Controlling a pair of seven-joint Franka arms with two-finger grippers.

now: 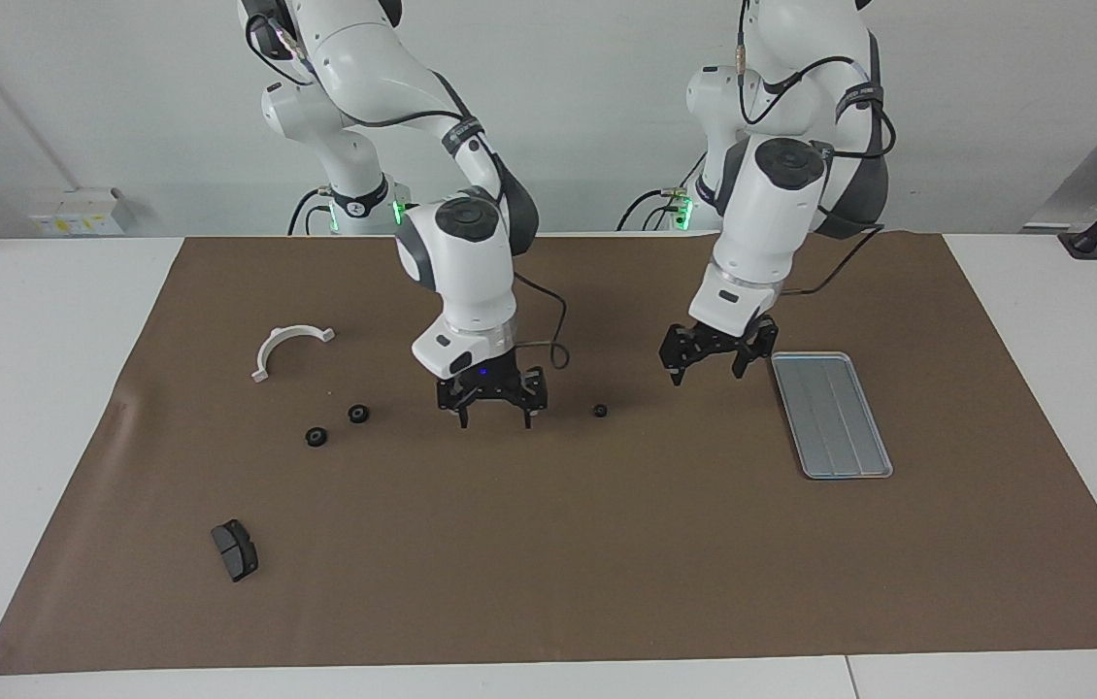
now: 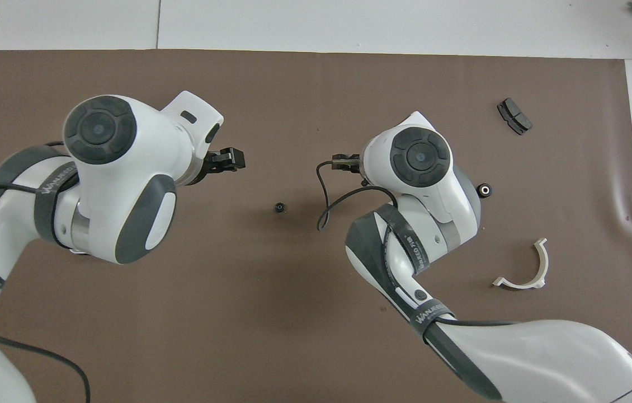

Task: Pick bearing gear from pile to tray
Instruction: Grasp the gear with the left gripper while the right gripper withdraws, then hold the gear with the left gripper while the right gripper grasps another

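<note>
One small black bearing gear [image 1: 599, 411] [image 2: 279, 207] lies alone on the brown mat, between the two grippers. My right gripper [image 1: 495, 417] hangs open and empty well above the mat, between that gear and the pile. Two more gears [image 1: 358, 414] [image 1: 315, 437] lie in the pile; the overhead view shows only one of them [image 2: 484, 190]. My left gripper [image 1: 707, 374] is open and empty, high over the mat between the lone gear and the tray [image 1: 831, 415]. The tray holds nothing, and the left arm hides it in the overhead view.
A white curved bracket [image 1: 288, 348] [image 2: 523, 268] lies nearer to the robots than the two gears. A dark wedge pad [image 1: 234, 549] [image 2: 514, 116] lies farther from the robots. A cable [image 2: 324, 207] loops off the right wrist.
</note>
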